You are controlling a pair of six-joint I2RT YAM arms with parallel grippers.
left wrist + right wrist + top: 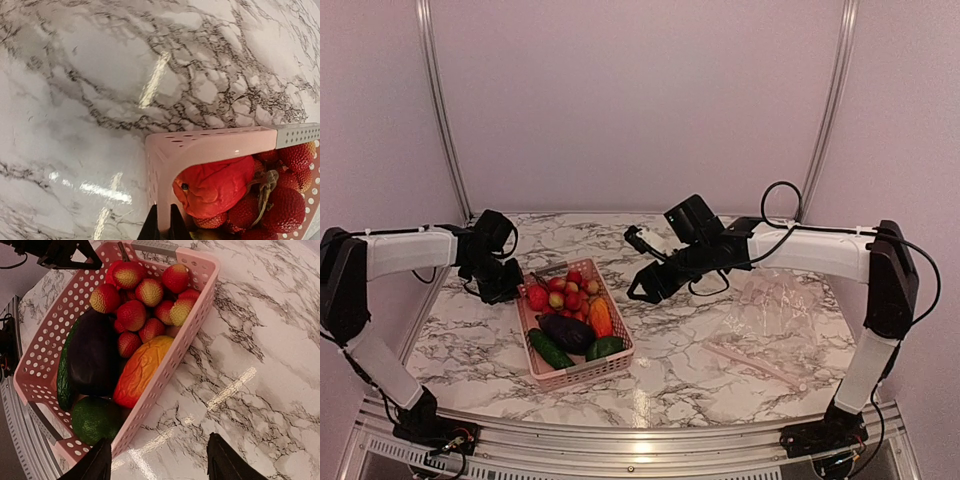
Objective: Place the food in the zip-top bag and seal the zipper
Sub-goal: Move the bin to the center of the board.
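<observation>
Your left gripper [163, 229] is clenched on the wall of the pink basket [210, 145] at its far-left corner, with the thin plastic pinched between the two tips. Treat that hold as an anchor: don't push down or twist, just stop the basket sliding while the other arm picks.

All the food [570, 315] lies in the basket, at about 8 o'clock on the surface [670, 330] in the top view. The zip-top bag [778, 310] lies flat at about 4 o'clock, well apart from the basket, with its zipper [750, 360] along the near edge. You cannot tell from here whether the mouth is parted.

Your right gripper [159, 465] is released, wide and holding nothing, above bare surface just beside the basket's right wall. Take the orange fruit [140, 370] first: it leans on that wall and lies on top. Close across its narrow width, then lift straight up to clear the rim. Leave the small red balls [132, 315] for later, since they are piled near your left gripper and will probably roll.
</observation>
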